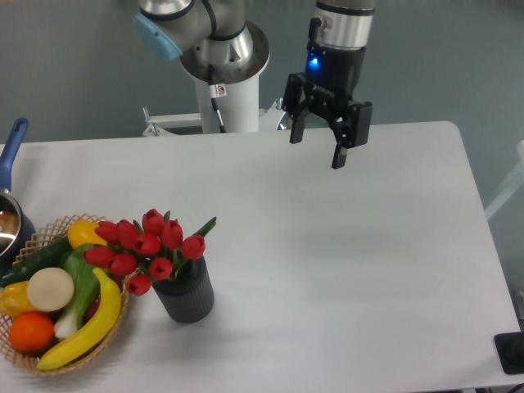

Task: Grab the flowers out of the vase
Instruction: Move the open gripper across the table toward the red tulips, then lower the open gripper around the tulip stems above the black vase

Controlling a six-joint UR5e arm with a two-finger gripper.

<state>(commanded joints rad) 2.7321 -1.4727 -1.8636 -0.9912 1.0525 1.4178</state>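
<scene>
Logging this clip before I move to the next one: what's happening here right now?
A single robot arm hangs above the far side of the white table, its gripper empty with the jaws spread open. Nothing is being handled yet. The flowers, red tulips, still sit in the vase near the front left, well away from the gripper. The vase stands right beside a wicker basket of toy fruit and vegetables. A pot with a blue handle shows at the left edge.

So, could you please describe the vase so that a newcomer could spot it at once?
Look at the near left of the white table, beside the wicker basket of toy produce. The vase stands just right of it: a dark ribbed cylinder, the only container holding red flowers.
</scene>
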